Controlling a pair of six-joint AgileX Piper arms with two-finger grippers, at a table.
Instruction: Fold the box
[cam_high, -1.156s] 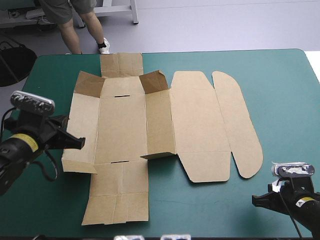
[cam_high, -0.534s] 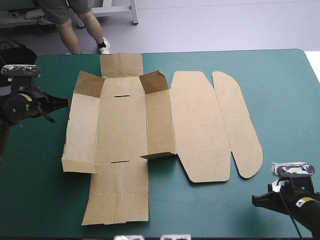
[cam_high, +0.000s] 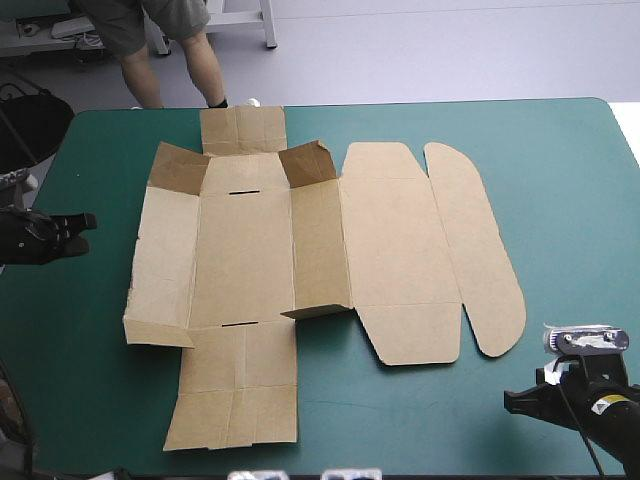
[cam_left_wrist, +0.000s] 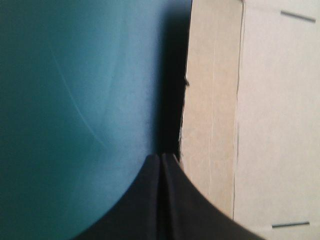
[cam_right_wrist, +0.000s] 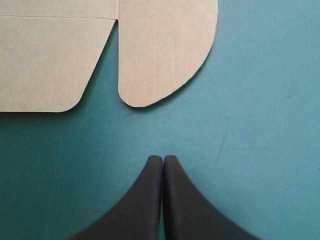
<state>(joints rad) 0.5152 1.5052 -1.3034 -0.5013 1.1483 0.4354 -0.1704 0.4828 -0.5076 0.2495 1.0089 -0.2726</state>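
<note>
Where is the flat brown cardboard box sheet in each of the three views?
High view: the box spreads across the table's middle.
Left wrist view: its left edge strip, just ahead of the left gripper.
Right wrist view: its rounded lid flap, ahead of the right gripper, apart.
Shared landmark: the teal-green cover.

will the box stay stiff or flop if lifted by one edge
Probably bends at its creases: the box is scored board, and corner flaps already stand up. Likely light, being one thin sheet. Pushed, it may slide on the teal-green cover.
</note>
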